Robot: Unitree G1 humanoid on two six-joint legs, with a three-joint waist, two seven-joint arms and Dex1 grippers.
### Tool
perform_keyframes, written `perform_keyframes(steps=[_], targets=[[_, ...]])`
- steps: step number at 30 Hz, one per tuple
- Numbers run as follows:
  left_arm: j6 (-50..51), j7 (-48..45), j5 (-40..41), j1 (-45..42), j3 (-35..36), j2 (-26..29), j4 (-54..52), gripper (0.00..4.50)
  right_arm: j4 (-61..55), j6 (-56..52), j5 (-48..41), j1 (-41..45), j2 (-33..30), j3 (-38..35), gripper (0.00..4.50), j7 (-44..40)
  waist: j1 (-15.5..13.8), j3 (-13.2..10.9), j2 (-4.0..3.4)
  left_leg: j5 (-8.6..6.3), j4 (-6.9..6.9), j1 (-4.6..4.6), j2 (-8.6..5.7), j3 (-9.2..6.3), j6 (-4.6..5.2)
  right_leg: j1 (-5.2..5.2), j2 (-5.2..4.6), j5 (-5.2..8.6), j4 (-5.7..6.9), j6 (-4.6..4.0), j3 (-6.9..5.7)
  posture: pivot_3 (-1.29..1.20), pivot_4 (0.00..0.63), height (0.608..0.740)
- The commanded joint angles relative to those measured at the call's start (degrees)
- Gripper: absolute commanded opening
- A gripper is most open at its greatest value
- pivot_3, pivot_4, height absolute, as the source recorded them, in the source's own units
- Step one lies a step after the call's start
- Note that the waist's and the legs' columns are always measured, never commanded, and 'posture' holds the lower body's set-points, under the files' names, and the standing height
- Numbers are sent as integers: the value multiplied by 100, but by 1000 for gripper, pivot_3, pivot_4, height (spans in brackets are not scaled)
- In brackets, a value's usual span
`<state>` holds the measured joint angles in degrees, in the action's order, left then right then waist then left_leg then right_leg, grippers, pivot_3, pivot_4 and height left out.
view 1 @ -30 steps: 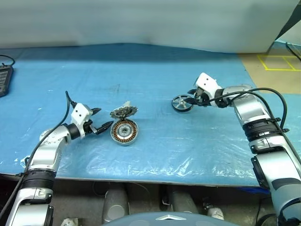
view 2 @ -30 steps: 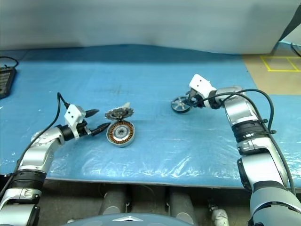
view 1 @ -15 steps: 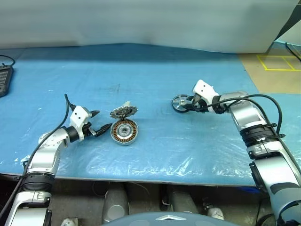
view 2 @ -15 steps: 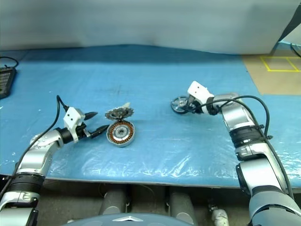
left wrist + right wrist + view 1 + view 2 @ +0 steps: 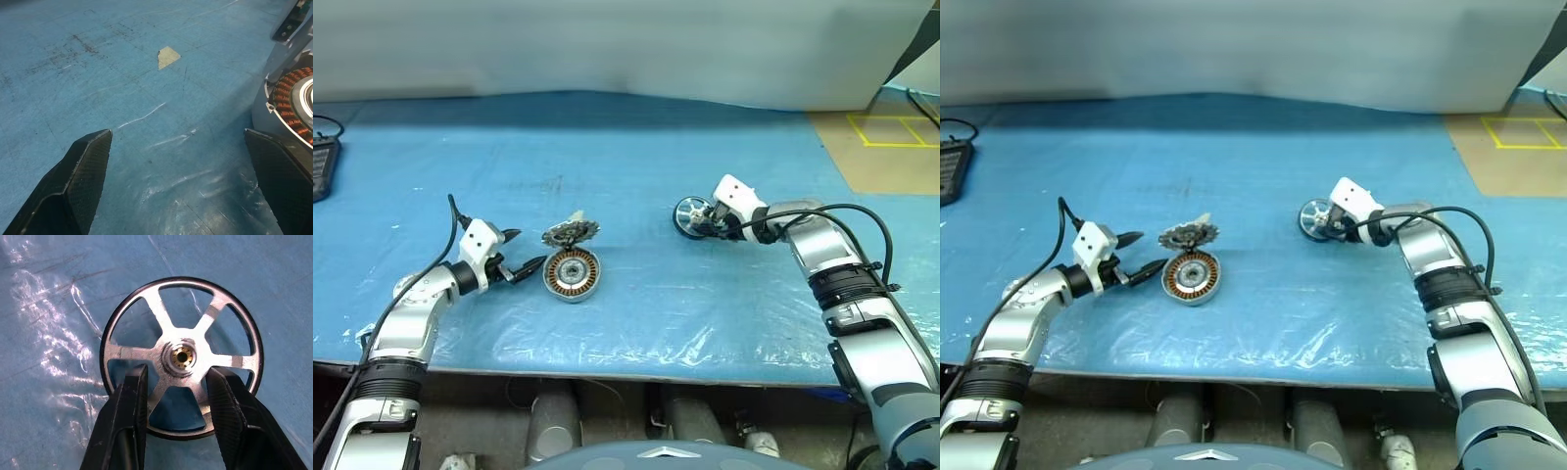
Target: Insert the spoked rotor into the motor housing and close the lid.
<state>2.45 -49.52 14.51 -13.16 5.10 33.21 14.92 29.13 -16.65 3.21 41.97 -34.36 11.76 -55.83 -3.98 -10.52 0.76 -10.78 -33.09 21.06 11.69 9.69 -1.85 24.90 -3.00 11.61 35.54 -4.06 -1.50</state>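
The spoked rotor [image 5: 691, 215] rests on the blue sheet at centre right, a dark rim with silver spokes and a brass-centred hub [image 5: 182, 357]. My right gripper [image 5: 177, 370] is down over it with one finger on each side of the hub, jaws apart; I cannot tell whether they touch. The motor housing [image 5: 573, 274] lies at centre left with its copper windings up. Against its far side leans the jagged-edged lid [image 5: 571, 233]. My left gripper [image 5: 530, 247] hovers open just left of the housing [image 5: 293, 95], with nothing between its fingers.
A black device [image 5: 321, 166] sits at the table's far left edge. Tan floor with yellow tape [image 5: 886, 142] lies beyond the sheet's right end. A small tan scrap [image 5: 167, 57] is stuck to the sheet near the lid. The table's front edge [image 5: 607, 360] runs below both arms.
My right gripper has sunk onto the rotor and its fingers have drawn a little closer together. The left arm, housing and lid have not moved.
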Motion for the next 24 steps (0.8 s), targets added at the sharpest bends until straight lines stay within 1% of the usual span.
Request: perform_keyframes(steps=[1, 7, 10, 12, 15, 19, 21, 24], targets=[[-96, -7, -3, -9, 113, 95, -54, 4500, 20, -11, -71, -82, 51, -99, 1117, 55, 1, 2, 3, 0, 0, -4, 0, 0, 1, -4, 0, 0, -1, 0, 0, 0, 150, 740], [-40, -67, 49, 30, 136, 116, -72, 4500, -192, 24, -362, -240, 69, -336, 1117, -16, -2, 2, 3, -1, -1, -7, -1, 0, 1, -7, -1, 0, 0, 0, 0, 0, 150, 740], [-56, -151, 86, 14, 153, 145, -69, 4500, -748, 2, -1030, -513, 64, -721, 1117, -473, -9, 2, 3, -1, 0, 0, 0, 0, 1, -4, -1, 0, -4, 0, 0, 0, 150, 740], [-61, -188, 101, 12, 159, 151, -65, 4500, -1111, 6, -1311, -699, 24, -832, 1117, -707, -7, 1, 2, -1, 2, 9, 0, 0, 2, 5, -1, 0, -6, 0, -1, 0, 150, 740], [-86, -251, 112, 9, 156, 151, -41, 4500, -2028, -344, -1969, -1138, -121, -896, 1117, -1357, -15, 1, 2, -1, 3, 16, 0, 1, 3, 13, -1, 0, -6, 0, -1, 0, 150, 740], [-97, -313, 119, -12, 131, 126, -9, 4500, -2854, -887, -2328, -1339, -213, -364, 1117, -2020, -6, 1, 2, -1, 5, 8, 1, 1, 3, 6, -1, 0, -9, 1, -1, 0, 150, 740], [-106, -336, 109, -27, 121, 121, 21, 4500, -3000, -868, -2145, -1289, -186, 41, 1117, -2159, 0, 1, 2, -1, 5, 3, 1, 1, 3, 5, 0, 1, -8, 2, -1, 0, 150, 740], [-104, -365, 106, -38, 108, 125, 43, 4500, -3005, -515, -1737, -1194, -74, 675, 1117, -2295, -5, 1, 2, -1, 5, 3, 2, 1, 3, 4, 0, 1, -7, 2, -1, 0, 150, 740]])
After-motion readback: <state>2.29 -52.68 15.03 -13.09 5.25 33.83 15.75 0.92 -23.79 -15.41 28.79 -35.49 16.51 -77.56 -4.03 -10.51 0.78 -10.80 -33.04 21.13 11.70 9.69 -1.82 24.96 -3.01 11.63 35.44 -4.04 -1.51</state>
